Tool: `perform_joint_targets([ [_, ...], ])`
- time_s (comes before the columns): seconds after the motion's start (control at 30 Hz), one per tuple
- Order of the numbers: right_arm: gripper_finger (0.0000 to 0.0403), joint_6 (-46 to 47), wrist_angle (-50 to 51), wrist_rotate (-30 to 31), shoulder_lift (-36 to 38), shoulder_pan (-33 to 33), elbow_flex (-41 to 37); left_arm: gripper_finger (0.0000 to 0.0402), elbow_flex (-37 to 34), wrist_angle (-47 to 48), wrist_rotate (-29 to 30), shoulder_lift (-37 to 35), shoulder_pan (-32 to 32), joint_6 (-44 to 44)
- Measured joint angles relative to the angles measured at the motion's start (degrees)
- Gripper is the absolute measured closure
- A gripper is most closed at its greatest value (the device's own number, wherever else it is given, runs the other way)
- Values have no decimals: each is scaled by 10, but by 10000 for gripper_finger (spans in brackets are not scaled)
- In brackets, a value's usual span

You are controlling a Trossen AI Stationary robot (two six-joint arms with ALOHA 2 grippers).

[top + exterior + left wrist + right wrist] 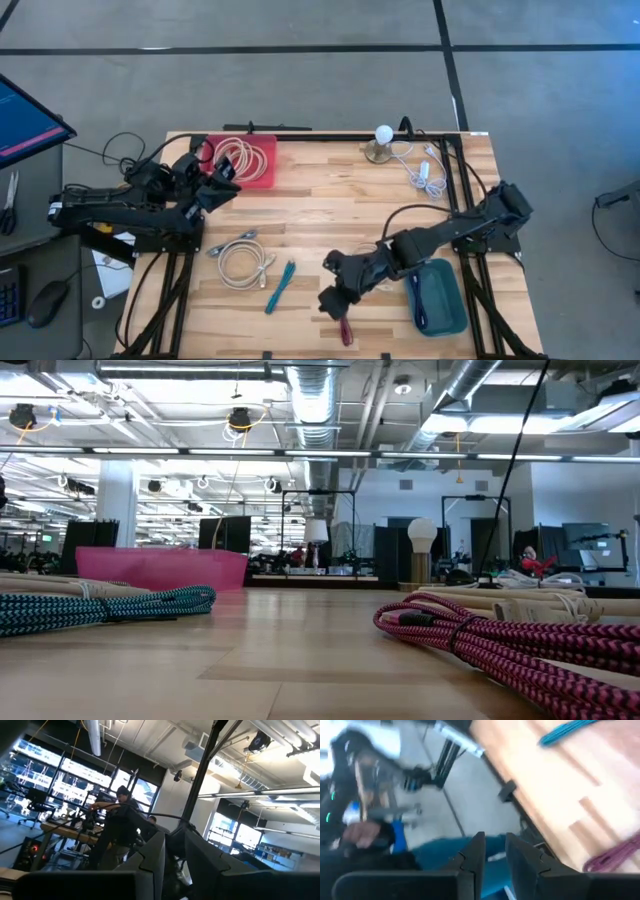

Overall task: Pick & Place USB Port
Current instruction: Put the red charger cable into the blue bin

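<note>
Right gripper (334,297) is hanging over the front part of the table (330,205), just beside the red cable (346,331) that is lying near the front edge. In the right wrist view its two fingers (475,855) are sitting close together with only a thin gap showing between them and nothing held; the camera is looking past the table edge toward a person seated beyond it (heavily blurred). A bit of the red cable (615,857) and the teal cable (567,731) are showing on the wood in that view.

Left gripper (222,185) is waiting at the back left, beside the red tray (262,172) holding a coiled beige cable (236,157). Its fingers (152,855) are likewise nearly closed, a narrow slit between them, nothing gripped, and pointing up into the room, where a person is standing at a desk.

On the table: a white coiled cable (240,262) is lying left of centre, the teal cable (279,286) just to its right, both well apart from the blue bin (440,296) at the front right corner. A white cable bundle (425,170) and a small lamp (382,140) are sitting at the back right.

Low view: the teal cable (100,606) at left, the red cable (510,640) at right, the red tray (160,568) behind.
</note>
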State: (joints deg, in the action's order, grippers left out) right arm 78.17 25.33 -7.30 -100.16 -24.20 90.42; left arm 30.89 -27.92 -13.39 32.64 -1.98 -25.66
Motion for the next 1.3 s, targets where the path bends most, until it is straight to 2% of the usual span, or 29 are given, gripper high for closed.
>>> perform_joint_targets([
  [0.27, 333, 132, 48, 112, -15, -69, 1, 326, 0, 0, 0, 1, 0, -16],
  [0.4, 333, 176, 95, 132, -29, -99, 1, 326, 0, 0, 0, 1, 0, -16],
  [0.57, 327, 202, 136, 134, -57, -107, 0, 326, 0, 0, 0, 1, 0, -16],
  [0.7, 303, 198, 138, 128, -78, -100, 0, 326, 0, 0, 0, 1, 0, -16],
  [1.1, 175, 170, 160, 91, -152, -62, 0, 326, 0, 0, 0, 1, 0, -16],
  [1.3, 172, 167, 192, 93, -154, -54, 1, 326, 0, 0, 0, 1, 0, -16],
])
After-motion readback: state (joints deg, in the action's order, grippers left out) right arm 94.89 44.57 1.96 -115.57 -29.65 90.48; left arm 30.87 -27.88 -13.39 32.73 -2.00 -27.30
